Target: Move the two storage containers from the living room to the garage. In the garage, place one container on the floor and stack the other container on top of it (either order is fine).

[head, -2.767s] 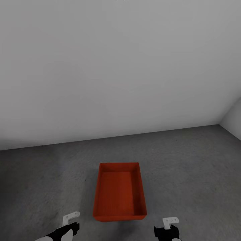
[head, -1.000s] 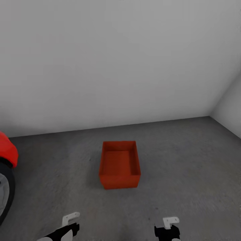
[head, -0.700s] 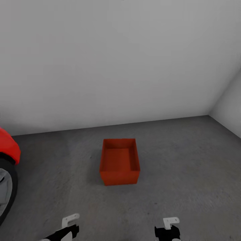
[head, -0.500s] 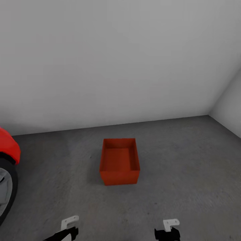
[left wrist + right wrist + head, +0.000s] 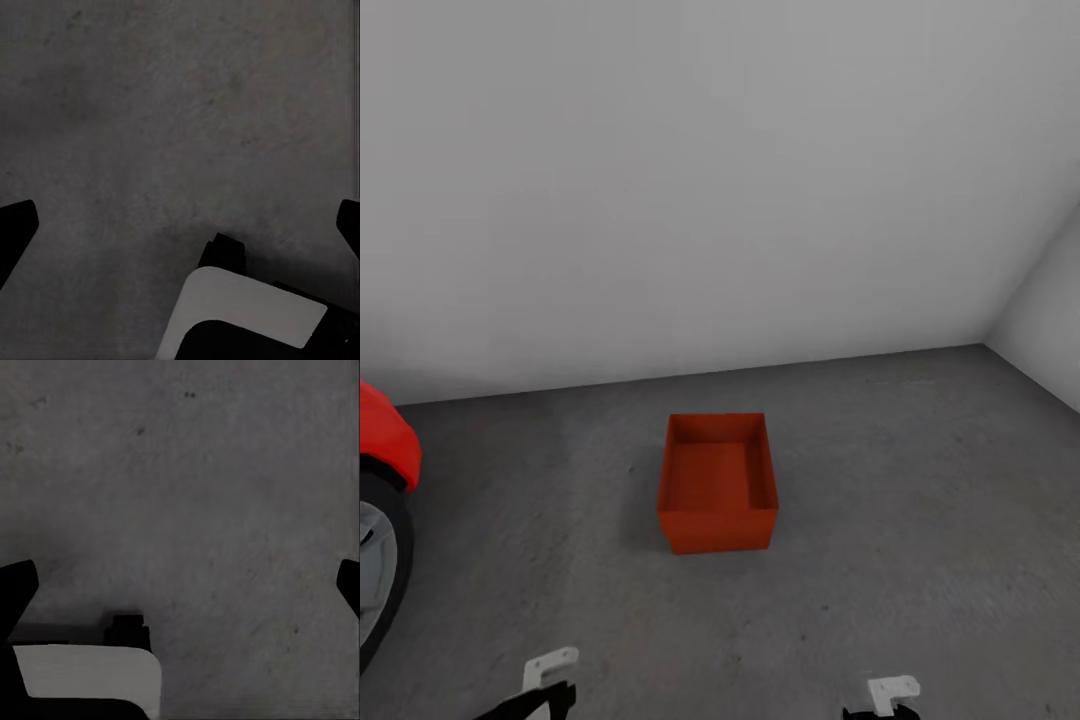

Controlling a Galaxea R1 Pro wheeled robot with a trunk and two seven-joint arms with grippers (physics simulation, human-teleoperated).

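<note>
Since half a second ago we see our left gripper (image 5: pixel 547 672) and right gripper (image 5: pixel 890 692) sink lower, jaws spread wide and holding nothing, while 1 orange-red storage container (image 5: pixel 717 483), open-topped and smooth-walled, sits upright on the grey concrete floor (image 5: pixel 920 500) near the wall (image 5: pixel 690 180).

You're looking at soft, even light over the white wall (image 5: pixel 710 180), no glare. The orange-red container (image 5: pixel 717 482) throws a faint shadow to its left on the floor (image 5: pixel 920 520). Both wrist views are dim, the concrete grainy and slightly blurred.
</note>
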